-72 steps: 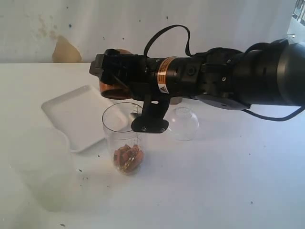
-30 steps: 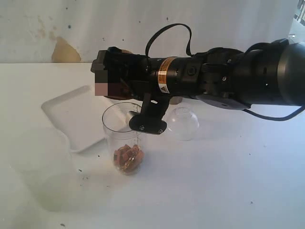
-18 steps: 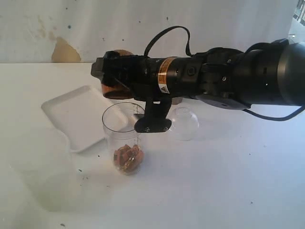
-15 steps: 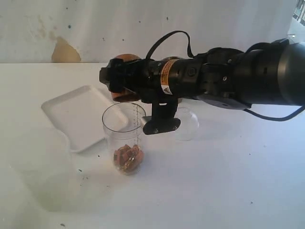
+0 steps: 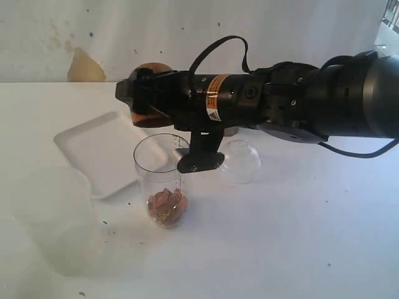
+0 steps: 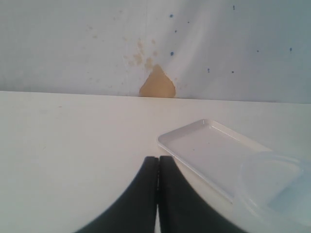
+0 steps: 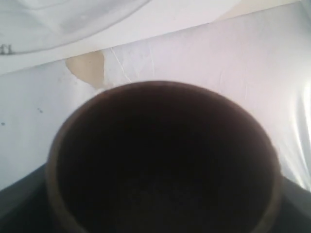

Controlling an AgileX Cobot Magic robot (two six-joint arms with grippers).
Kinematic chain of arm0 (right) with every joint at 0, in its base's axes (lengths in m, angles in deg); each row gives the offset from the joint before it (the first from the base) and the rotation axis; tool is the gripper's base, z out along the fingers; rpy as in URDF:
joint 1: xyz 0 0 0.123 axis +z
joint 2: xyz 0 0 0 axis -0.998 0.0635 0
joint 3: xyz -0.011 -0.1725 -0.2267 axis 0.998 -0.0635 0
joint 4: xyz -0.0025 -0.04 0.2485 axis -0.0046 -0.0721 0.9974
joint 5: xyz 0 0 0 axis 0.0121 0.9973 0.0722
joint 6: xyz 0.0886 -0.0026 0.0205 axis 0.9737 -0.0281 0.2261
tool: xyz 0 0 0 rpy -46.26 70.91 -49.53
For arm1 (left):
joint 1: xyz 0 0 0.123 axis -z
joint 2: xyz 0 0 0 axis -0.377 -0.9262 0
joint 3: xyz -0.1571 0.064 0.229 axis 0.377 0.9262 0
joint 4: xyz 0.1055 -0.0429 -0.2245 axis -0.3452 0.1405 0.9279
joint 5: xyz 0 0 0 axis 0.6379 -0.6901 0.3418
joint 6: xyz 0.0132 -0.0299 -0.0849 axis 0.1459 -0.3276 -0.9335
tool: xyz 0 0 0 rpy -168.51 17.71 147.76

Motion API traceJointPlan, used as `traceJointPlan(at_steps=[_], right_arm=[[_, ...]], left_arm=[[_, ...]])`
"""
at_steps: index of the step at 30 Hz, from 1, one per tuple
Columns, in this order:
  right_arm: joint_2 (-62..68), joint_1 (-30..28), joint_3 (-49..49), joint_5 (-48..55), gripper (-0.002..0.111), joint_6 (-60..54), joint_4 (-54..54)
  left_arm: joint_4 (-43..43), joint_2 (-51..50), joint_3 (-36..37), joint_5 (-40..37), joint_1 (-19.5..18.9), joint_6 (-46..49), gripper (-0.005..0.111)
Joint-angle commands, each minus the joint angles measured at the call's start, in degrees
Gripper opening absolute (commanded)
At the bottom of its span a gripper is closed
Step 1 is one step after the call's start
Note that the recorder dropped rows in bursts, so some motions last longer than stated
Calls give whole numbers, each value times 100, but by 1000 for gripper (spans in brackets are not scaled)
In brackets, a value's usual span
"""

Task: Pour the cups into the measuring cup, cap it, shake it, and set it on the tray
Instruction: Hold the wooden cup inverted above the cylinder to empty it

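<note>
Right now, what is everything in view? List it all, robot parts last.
wooden cup: 1, brown, turned upside down just above the measuring cup
measuring cup: 1, clear, upright on the table, uncapped
pieces: small heap, orange-brown, at the measuring cup's bottom
tray: 1, white, on the table left of the measuring cup in the exterior view
cap: 1, clear dome, on the table right of the measuring cup
cloudy cup: 1, translucent, near the tray
table: 1, white
wall patch: 1, tan, at the wall's foot
left gripper: 1, black, shut and empty
right gripper: 1, black, gripping the wooden cup
</note>
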Motion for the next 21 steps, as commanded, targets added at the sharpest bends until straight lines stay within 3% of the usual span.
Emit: traceJointPlan(at_steps=[1, 8, 18, 21], right_arm=[[-54, -5, -3, -23, 0, 1363, 69], [-54, -5, -3, -23, 0, 2448, 69], [-54, -5, -3, 7, 0, 2657, 125], [-54, -5, -3, 43, 0, 3678, 673]], left_arm=[[28, 21, 19, 41, -20, -15, 1], [28, 21, 19, 41, -20, -15, 1], [28, 21, 19, 41, -20, -15, 1], [28, 21, 19, 41, -20, -15, 1]])
